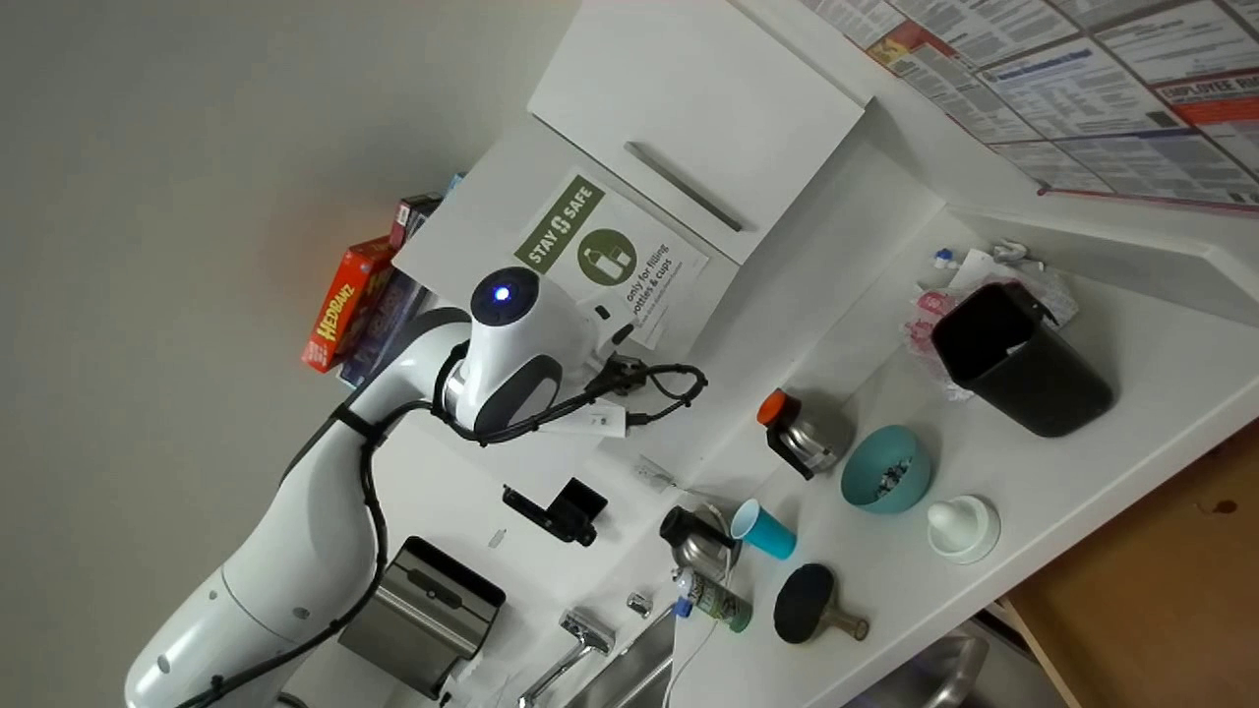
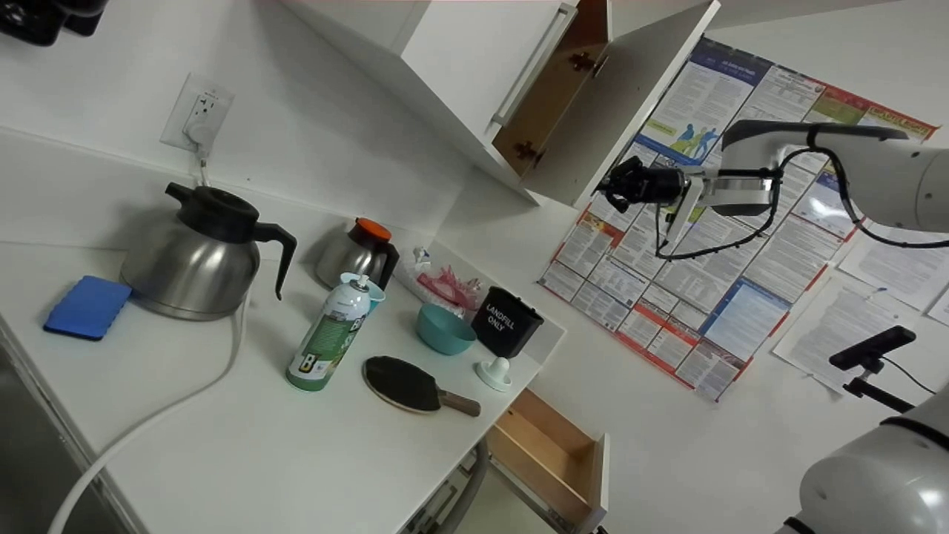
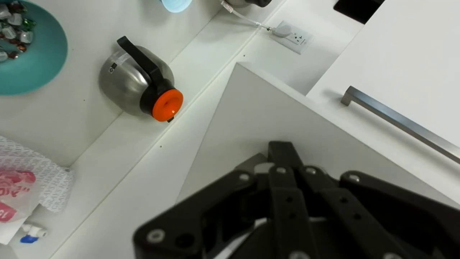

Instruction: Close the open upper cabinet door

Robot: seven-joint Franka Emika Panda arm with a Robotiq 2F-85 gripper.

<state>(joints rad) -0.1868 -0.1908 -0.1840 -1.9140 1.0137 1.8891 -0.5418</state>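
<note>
The upper cabinet door [image 1: 472,231] stands open in both exterior views; its front bears the green-and-white sticker [image 1: 612,258]. In an exterior view its grey inner side [image 2: 608,111] juts out from the upper cabinet [image 2: 549,96], whose brown interior and hinges show. In the wrist view the door's front [image 3: 244,118] lies straight ahead, the sticker not visible. My gripper [image 3: 282,151] is shut and empty, its tips at or very near the door's front, close to the lower free corner; contact cannot be told. It also shows beside the door's free edge [image 2: 604,189].
A plain panel with a bar handle [image 1: 708,88] adjoins the door. A closed door with a handle [image 3: 413,54] lies on the opening's other side. Boxes [image 1: 344,305] stand on top. Pots, a bowl [image 1: 885,470] and a bin [image 1: 1062,383] stand below. A drawer [image 2: 552,452] is open.
</note>
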